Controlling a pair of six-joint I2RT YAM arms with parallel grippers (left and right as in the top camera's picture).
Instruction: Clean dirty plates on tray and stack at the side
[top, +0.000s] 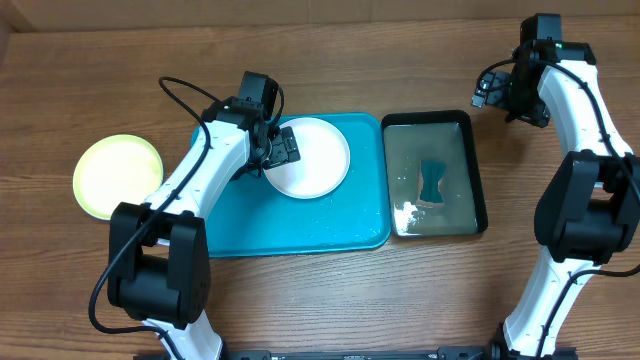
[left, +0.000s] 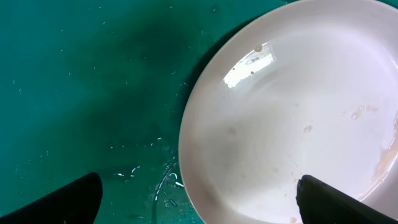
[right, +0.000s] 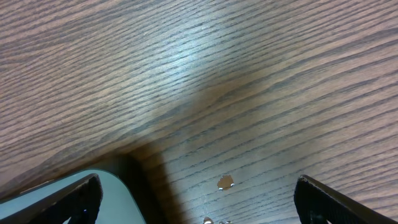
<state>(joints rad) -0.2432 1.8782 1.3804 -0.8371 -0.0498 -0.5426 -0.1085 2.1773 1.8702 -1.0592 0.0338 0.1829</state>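
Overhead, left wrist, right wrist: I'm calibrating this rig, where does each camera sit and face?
Overhead: fixed above the table, facing down on teal tray, white plate, black tray, yellow-green plate; left arm and right arm show.
Left wrist: on the left arm, facing down at the white plate's rim on the teal tray; open left claw, tips show.
Right wrist: on the right arm, facing down at the table beside the black tray's corner; open right claw, tips show.
Shared: overhead and left wrist both show the white plate.
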